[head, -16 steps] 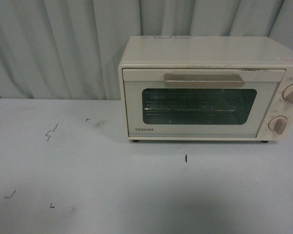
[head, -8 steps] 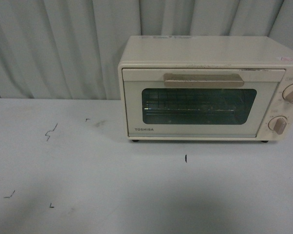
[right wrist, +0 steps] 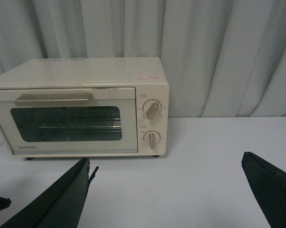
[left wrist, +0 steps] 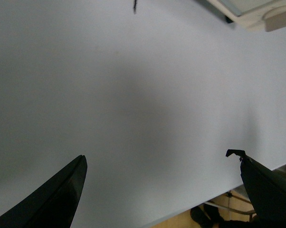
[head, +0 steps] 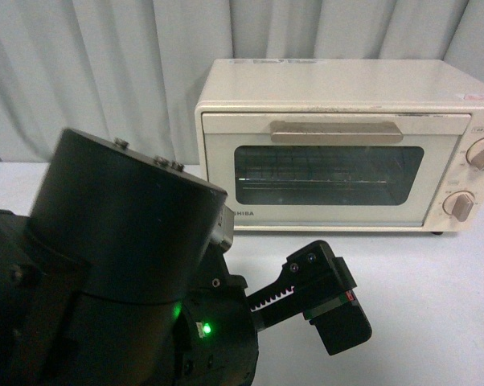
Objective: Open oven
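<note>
The cream-white oven (head: 338, 88) stands at the back of the table, its glass door (head: 329, 174) shut under the beige bar handle (head: 337, 133). Two beige knobs (head: 483, 153) sit at its right end. My left arm (head: 121, 273) fills the lower left of the front view, with one black finger (head: 338, 322) reaching out in front of the oven. My left gripper (left wrist: 157, 156) is open over bare table, with only the oven's lower corner (left wrist: 257, 12) in sight. My right gripper (right wrist: 166, 159) is open, well back from the oven (right wrist: 81, 71), nothing between its fingers.
A pale curtain (head: 105, 72) hangs behind the oven. A grey-white table (head: 435, 305) spreads in front, with a small black mark (left wrist: 134, 4) on it. The table's edge (left wrist: 200, 202) shows between the left fingers.
My left arm has swung into the front view, covering the lower left where only table showed. The oven has not moved and its door stays shut.
</note>
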